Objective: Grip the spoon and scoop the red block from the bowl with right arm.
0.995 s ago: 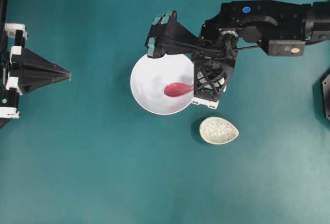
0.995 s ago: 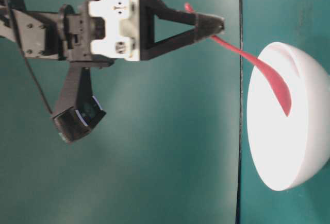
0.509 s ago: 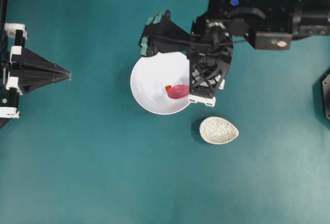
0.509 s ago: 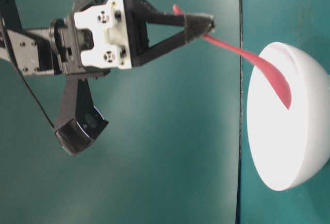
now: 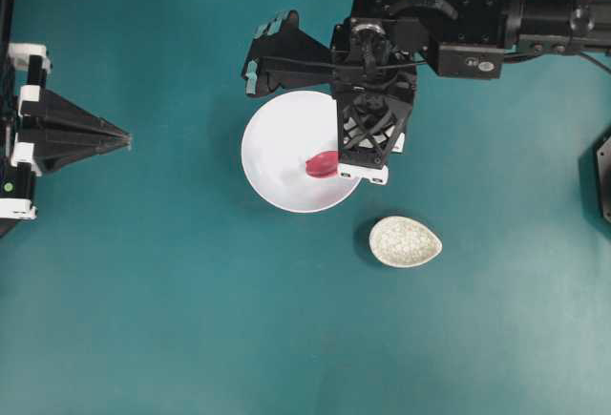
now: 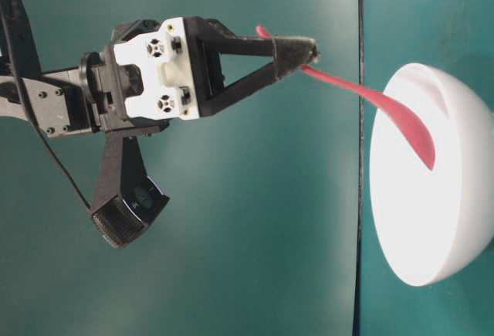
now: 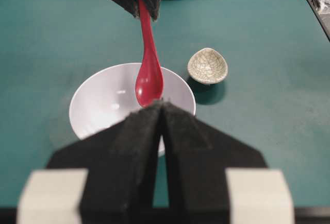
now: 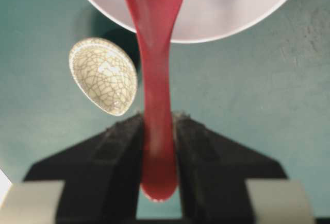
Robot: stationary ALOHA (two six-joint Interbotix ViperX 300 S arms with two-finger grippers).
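Observation:
The pink-red spoon (image 5: 323, 163) reaches into the white bowl (image 5: 282, 138), its scoop low over the right side of the bowl floor. My right gripper (image 8: 159, 126) is shut on the spoon's handle (image 8: 157, 105), which sticks out behind the pads. In the table-level view the right gripper (image 6: 297, 49) holds the spoon (image 6: 390, 112) slanting over the bowl's rim (image 6: 401, 220). The red block is hidden in every view. My left gripper (image 5: 124, 138) rests shut at the far left, away from the bowl, with nothing in it.
A small oval crackle-patterned dish (image 5: 406, 241) stands just below and to the right of the bowl. The right arm's body (image 5: 449, 14) stretches in from the upper right. The left wrist view shows the dish (image 7: 207, 66) beside the bowl (image 7: 98, 108).
The right arm has shifted up and left in the overhead view, turning the gripper almost on the spot. The red block, which showed beside the scoop half a second ago, no longer shows.

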